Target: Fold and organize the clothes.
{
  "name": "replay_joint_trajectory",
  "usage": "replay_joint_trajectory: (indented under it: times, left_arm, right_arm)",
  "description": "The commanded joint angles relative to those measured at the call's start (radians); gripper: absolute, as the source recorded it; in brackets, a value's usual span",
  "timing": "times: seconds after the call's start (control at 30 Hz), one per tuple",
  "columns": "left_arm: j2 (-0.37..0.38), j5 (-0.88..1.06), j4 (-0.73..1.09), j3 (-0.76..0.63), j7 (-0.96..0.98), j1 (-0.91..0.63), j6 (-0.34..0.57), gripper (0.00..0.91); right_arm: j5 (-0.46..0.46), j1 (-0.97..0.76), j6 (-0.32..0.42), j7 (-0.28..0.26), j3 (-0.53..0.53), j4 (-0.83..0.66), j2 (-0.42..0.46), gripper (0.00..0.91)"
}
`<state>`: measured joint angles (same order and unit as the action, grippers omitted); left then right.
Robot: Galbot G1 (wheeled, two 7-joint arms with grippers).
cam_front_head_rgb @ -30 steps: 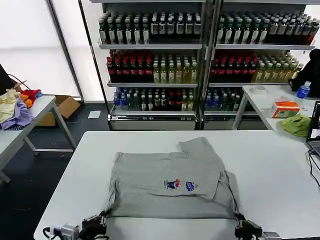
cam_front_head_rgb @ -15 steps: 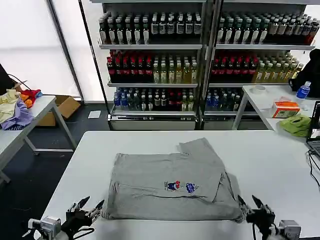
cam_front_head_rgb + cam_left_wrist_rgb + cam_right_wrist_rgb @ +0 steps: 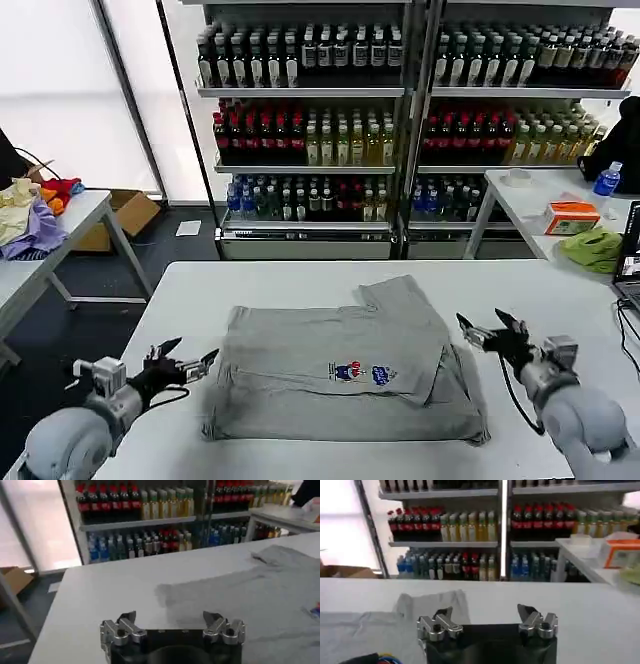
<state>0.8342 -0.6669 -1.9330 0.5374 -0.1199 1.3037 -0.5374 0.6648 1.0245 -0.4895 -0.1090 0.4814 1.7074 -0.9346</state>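
Now both grippers are hovering wide open, holding nothing. Left gripper (image 3: 183, 364) is pointing inward, the folded grey shirt (image 3: 340, 375) lying just beside its tips, long axis crosswise between arms. Right gripper (image 3: 490, 328) is flanking the opposite edge, about equally near.

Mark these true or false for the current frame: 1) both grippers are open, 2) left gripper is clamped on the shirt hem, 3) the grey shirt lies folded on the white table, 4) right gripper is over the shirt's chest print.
1) True. The left gripper and right gripper both have their fingers spread and hold nothing.
2) False. It hovers just off the left edge of the grey shirt, not gripping it.
3) True. It lies partly folded on the white table.
4) False. It is beside the shirt's right edge; the chest print lies nearer the shirt's middle.
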Motion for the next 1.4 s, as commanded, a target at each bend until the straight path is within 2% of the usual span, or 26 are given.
replay_joint_trajectory:
  times: [0.03, 0.13, 0.2, 0.47, 0.77, 0.8, 0.83, 0.93, 0.97, 1.0, 1.03, 1.07, 1.1, 1.4]
  left_arm:
    - [-0.058, -0.049, 0.349, -0.287, -0.131, -0.429, 0.026, 0.907]
    - [-0.051, -0.050, 0.413, -0.359, -0.139, -0.511, 0.029, 0.907]
    - [-0.045, -0.048, 0.443, -0.404, -0.149, -0.551, 0.031, 0.907]
    - [-0.002, -0.042, 0.560, -0.493, -0.156, -0.642, 0.041, 0.907]
    - [0.028, -0.041, 0.608, -0.537, -0.144, -0.680, 0.038, 0.907]
    - [0.032, -0.040, 0.610, -0.539, -0.142, -0.681, 0.039, 0.897]
    - [0.035, -0.040, 0.609, -0.540, -0.141, -0.681, 0.038, 0.796]
    - [0.042, -0.040, 0.605, -0.543, -0.140, -0.674, 0.034, 0.776]
    - [0.043, -0.039, 0.605, -0.544, -0.140, -0.672, 0.034, 0.645]
    - [0.048, -0.036, 0.605, -0.544, -0.140, -0.669, 0.034, 0.484]
    - [0.052, -0.035, 0.606, -0.544, -0.140, -0.667, 0.034, 0.353]
    - [0.056, -0.035, 0.607, -0.544, -0.139, -0.666, 0.034, 0.232]
    - [0.059, -0.033, 0.608, -0.544, -0.137, -0.666, 0.034, 0.030]
    - [0.070, -0.030, 0.605, -0.544, -0.124, -0.653, 0.016, 0.010]
  right_arm:
    - [0.013, -0.516, -0.005, -0.204, -0.338, -0.452, 0.024, 0.907]
    - [-0.004, -0.587, -0.014, -0.250, -0.408, -0.535, -0.006, 0.907]
    - [-0.017, -0.628, -0.011, -0.259, -0.443, -0.605, -0.045, 0.907]
    - [-0.090, -0.721, -0.028, -0.243, -0.500, -0.809, -0.191, 0.907]
    - [-0.125, -0.707, -0.051, -0.217, -0.488, -0.837, -0.243, 0.907]
    - [-0.125, -0.705, -0.055, -0.215, -0.487, -0.836, -0.243, 0.907]
    - [-0.126, -0.701, -0.058, -0.214, -0.487, -0.833, -0.242, 0.907]
    - [-0.129, -0.687, -0.061, -0.214, -0.487, -0.820, -0.235, 0.907]
    - [-0.128, -0.683, -0.062, -0.213, -0.486, -0.813, -0.233, 0.715]
    - [-0.128, -0.678, -0.065, -0.209, -0.486, -0.806, -0.230, 0.423]
    - [-0.127, -0.672, -0.070, -0.198, -0.485, -0.799, -0.229, 0.292]
    - [-0.125, -0.668, -0.083, -0.192, -0.484, -0.792, -0.226, 0.202]
    - [-0.118, -0.664, -0.088, -0.191, -0.485, -0.786, -0.222, 0.020]
    - [-0.078, -0.630, -0.089, -0.168, -0.461, -0.741, -0.211, 0.000]
